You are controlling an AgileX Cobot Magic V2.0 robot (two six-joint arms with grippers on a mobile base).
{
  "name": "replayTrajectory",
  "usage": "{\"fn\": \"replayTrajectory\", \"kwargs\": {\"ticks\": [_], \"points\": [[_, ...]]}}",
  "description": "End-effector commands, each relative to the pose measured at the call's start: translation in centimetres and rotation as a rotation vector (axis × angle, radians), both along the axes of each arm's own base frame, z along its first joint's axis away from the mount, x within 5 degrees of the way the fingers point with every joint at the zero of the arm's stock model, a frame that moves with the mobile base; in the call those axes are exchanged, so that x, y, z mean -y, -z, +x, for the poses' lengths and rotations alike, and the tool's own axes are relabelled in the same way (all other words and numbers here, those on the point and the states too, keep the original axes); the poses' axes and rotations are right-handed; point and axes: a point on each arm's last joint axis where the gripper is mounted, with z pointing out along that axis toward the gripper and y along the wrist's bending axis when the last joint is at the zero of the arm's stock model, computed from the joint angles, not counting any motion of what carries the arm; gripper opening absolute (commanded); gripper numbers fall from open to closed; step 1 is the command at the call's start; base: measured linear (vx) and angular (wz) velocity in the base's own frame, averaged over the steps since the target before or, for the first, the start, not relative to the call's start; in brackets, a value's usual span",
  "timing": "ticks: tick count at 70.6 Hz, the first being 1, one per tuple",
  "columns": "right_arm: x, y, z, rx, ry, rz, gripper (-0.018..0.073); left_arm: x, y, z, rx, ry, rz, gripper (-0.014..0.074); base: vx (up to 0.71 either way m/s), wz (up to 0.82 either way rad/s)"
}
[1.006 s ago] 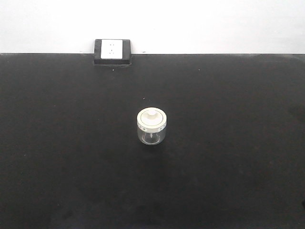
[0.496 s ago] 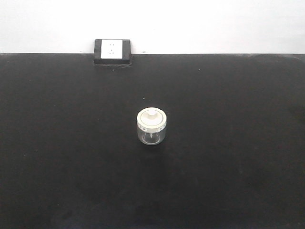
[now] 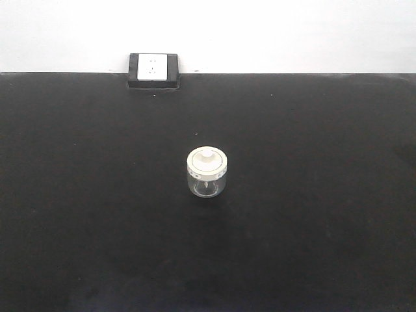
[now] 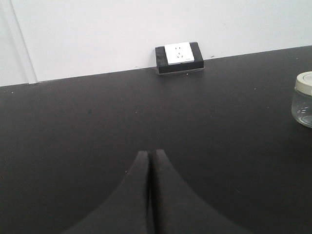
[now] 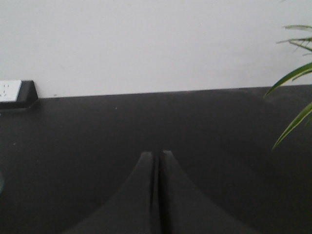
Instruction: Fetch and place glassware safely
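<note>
The glassware (image 3: 207, 172), a small squat clear jar with a cream-white knobbed lid, stands upright in the middle of the black table (image 3: 312, 227). The left wrist view catches the glassware (image 4: 303, 99) at its right edge, far from the fingers. My left gripper (image 4: 151, 153) is shut with nothing in it, low over the table. My right gripper (image 5: 157, 154) is also shut and empty, and the jar does not show clearly in its view. Neither gripper shows in the front view.
A white socket in a black box (image 3: 154, 69) sits at the table's back edge against the white wall, also in the left wrist view as the socket box (image 4: 179, 57). Green plant leaves (image 5: 295, 73) hang at the far right.
</note>
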Motion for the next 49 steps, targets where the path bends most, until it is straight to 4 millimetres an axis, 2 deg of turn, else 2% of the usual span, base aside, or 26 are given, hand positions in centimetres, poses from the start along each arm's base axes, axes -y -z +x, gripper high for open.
{"fn": "replayTrajectory", "kwargs": {"ticks": [1,19,39,49], "points": [[0.0,-1.1,-0.3,0.049,0.002,-0.027,-0.0004,0.0,0.2,0.1,0.057,-0.002,-0.013,-0.0007,0.00,0.00],[-0.2,-0.5,-1.9,0.074,-0.004,-0.055,-0.0004,0.0,0.2,0.1,0.056,-0.002,-0.013,-0.0007,0.00,0.00],[-0.7,4.3,-2.7,0.126,-0.087,0.012,-0.0004,0.0,0.2,0.1,0.056,-0.002,-0.013,-0.0007,0.00,0.00],[-1.1,4.7,-2.7,0.093,-0.152,-0.026,-0.0004,0.0,0.2,0.1,0.056,-0.002,-0.013,-0.0007,0.00,0.00]]}}
